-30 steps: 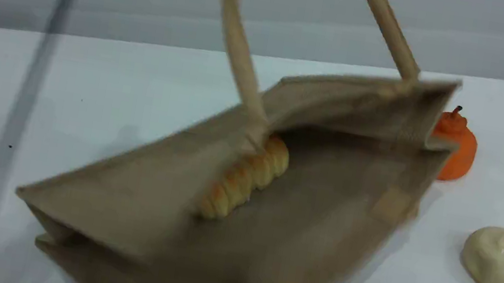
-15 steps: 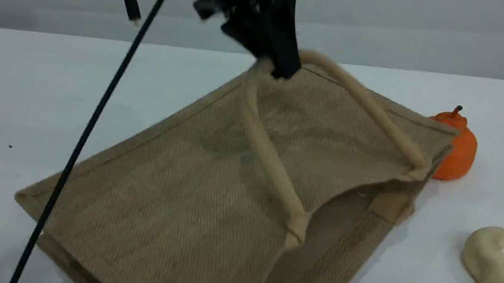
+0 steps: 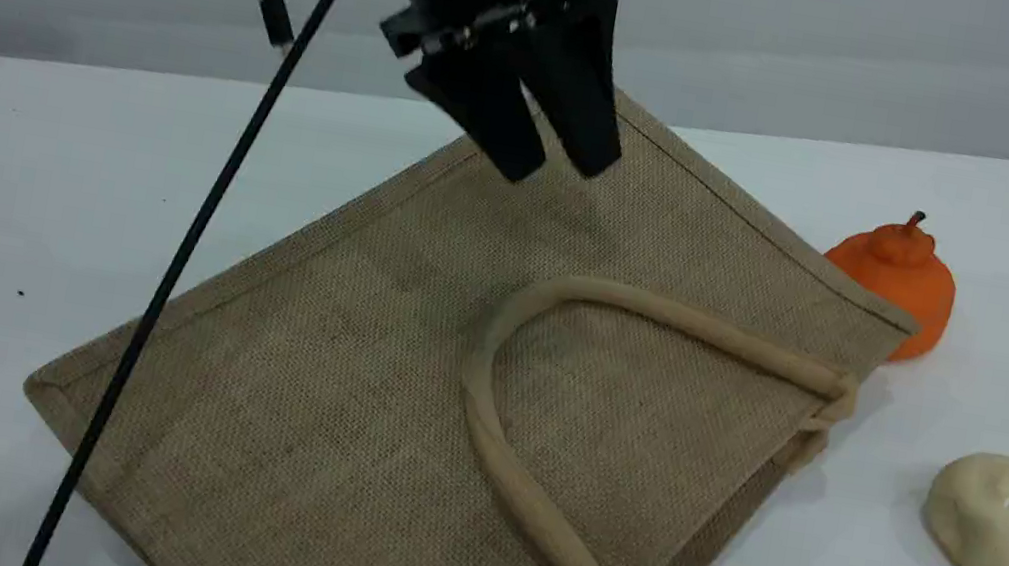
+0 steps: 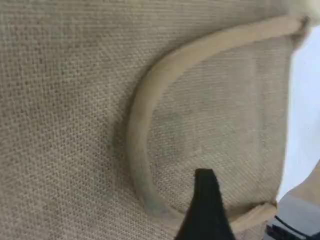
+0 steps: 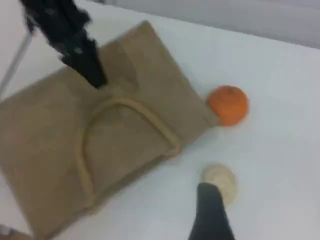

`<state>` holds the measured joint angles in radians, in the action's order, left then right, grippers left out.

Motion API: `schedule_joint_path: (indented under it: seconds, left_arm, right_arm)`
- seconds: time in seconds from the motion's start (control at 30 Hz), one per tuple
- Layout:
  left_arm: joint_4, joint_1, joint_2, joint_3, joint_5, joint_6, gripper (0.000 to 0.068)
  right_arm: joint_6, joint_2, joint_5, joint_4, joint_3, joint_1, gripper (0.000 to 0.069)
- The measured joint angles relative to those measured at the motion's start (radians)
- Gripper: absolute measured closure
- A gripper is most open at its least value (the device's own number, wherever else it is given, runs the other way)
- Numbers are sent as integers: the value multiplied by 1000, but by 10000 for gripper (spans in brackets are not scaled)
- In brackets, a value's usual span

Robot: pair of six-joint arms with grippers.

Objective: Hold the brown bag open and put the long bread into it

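Left gripper (image 3: 550,154) hangs over the flat bag (image 3: 369,373), jaws spread, gripping nothing. Handle (image 3: 530,505) lies well below them. Right gripper's jaws: cannot tell

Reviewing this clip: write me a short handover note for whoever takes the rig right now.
Left gripper: open, empty, above the brown bag.
Right gripper: open, empty, high over the pale bun.
Bag lies flat on the table, handle dropped on its top face, mouth collapsed.
Long bread: not visible; possibly inside the bag, unconfirmed.
Orange pumpkin sits beside the bag.
Left: confirm the bread is inside.
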<state>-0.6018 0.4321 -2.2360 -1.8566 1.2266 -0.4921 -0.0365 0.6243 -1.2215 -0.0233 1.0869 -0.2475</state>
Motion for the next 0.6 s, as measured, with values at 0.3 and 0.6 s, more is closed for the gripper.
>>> schedule_joint_path:
  seconds: [0.3, 0.6]
  left_arm:
    - [56, -1, 165, 0, -3, 0, 180]
    - [82, 27, 381, 0, 0, 68, 180]
  right_arm:
    - [18, -109, 2, 58, -176, 0, 267]
    - [22, -364, 130, 57, -475, 0, 267]
